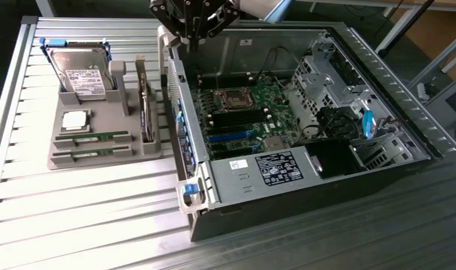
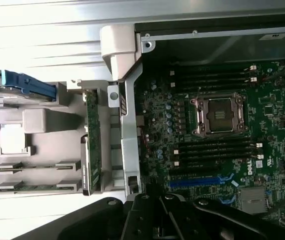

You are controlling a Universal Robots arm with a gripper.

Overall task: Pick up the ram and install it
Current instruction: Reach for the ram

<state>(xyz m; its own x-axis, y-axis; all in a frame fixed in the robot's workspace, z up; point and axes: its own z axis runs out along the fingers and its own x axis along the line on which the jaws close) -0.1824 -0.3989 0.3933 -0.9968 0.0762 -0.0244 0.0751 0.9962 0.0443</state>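
Overhead, claw [image 1: 194, 27] above case [image 1: 411, 107]; ram [image 2: 37, 166] in tray [image 2: 47, 142].

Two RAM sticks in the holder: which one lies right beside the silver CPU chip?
The RAM stick directly next to the CPU chip; the other RAM stick lies one slot further off, by the edge of the holder.

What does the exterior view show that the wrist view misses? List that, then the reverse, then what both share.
Exterior view extras: the labelled power supply, the drive cage and the whole hard drive. Wrist view extras: the white logo printed on the motherboard. Shared: both ram sticks lying in the grey tray, the empty CPU socket and the blue slot.
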